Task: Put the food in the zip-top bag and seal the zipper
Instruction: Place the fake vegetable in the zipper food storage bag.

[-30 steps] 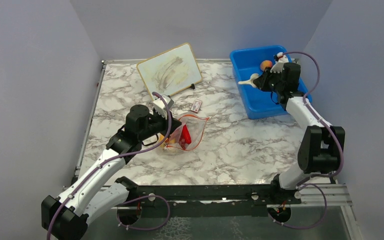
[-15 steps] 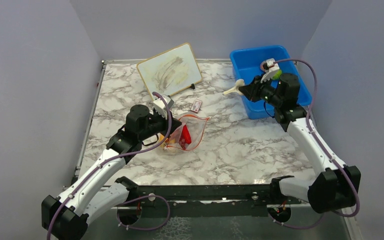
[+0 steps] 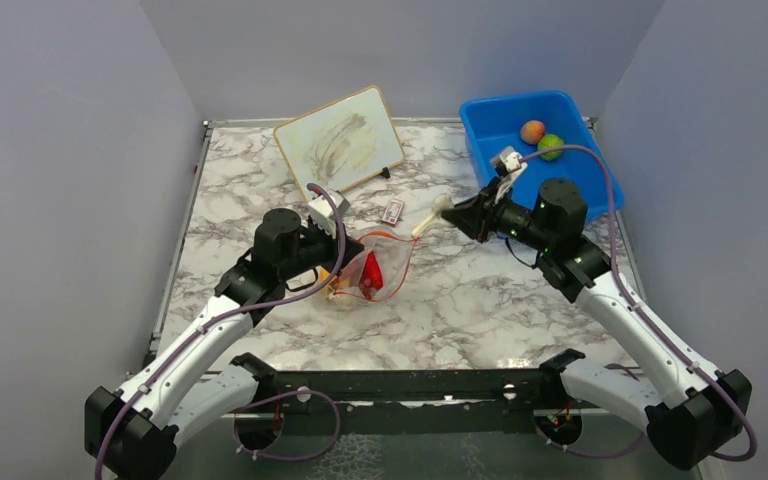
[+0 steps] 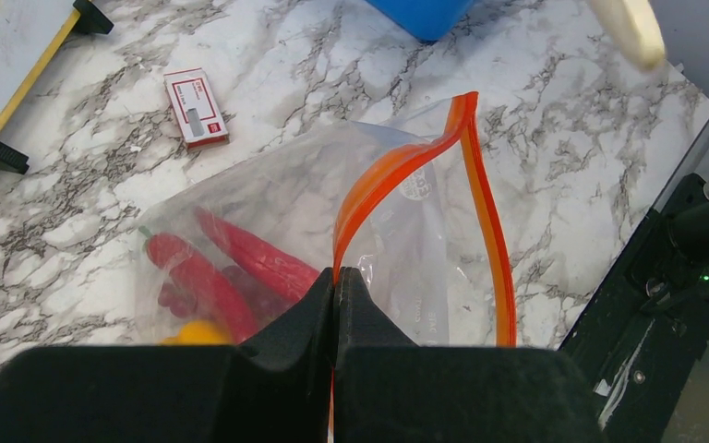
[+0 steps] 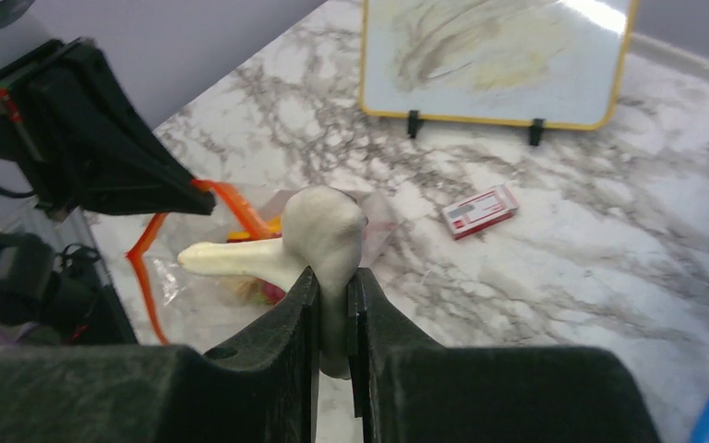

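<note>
The clear zip-top bag [image 3: 375,268] lies at mid table with its mouth open; it also shows in the left wrist view [image 4: 332,212]. Its red-orange zipper [image 4: 406,166] curves up. Inside lie two red chilies [image 4: 258,258], a dark grape bunch and a yellow pepper [image 4: 198,330]. My left gripper [image 4: 335,277] is shut on the zipper edge and holds it up. My right gripper [image 3: 463,215] is shut on the white mushroom [image 5: 318,235], held in the air just right of the bag. A peach-coloured fruit [image 3: 532,131] and a green round fruit [image 3: 551,146] lie in the blue bin.
The blue bin [image 3: 520,200] stands at the back right. A small whiteboard [image 3: 340,138] leans at the back centre. A small red-and-white box [image 3: 393,210] lies behind the bag. Grey walls close three sides.
My right gripper has carried the mushroom out of the blue bin and leftward toward the bag. The left gripper and the bag have stayed put.
</note>
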You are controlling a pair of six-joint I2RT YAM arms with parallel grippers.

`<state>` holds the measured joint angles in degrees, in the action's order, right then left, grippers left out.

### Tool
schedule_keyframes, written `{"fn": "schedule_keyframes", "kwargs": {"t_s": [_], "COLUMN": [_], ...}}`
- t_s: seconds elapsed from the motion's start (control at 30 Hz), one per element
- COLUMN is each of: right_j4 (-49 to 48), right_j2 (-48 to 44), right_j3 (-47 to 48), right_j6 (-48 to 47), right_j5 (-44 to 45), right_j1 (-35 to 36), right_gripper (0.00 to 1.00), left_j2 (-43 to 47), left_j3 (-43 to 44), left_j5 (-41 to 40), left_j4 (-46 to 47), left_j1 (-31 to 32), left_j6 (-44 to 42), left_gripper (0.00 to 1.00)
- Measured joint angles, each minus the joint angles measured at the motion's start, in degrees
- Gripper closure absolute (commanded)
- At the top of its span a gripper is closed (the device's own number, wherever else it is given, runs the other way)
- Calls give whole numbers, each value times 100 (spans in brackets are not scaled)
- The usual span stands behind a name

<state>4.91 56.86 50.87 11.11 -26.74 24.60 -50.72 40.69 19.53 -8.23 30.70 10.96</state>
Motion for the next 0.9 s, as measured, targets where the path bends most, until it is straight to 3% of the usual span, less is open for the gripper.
{"fn": "schedule_keyframes", "kwargs": {"t_s": [0.43,0.9], "right_j4": [114,170], "right_j2": [592,1858], "right_j3": [-140,457], "right_j6": [365,411], "right_j5": [682,1598], "right_j1": [1897,2461], "right_gripper": [81,61], "left_j2": [-33,20], "left_j3": [0,0], "left_j5": [-2,0], "left_j4": [0,0], "left_j1": [0,0], "left_j6": [0,0], "left_gripper": [100,100]}}
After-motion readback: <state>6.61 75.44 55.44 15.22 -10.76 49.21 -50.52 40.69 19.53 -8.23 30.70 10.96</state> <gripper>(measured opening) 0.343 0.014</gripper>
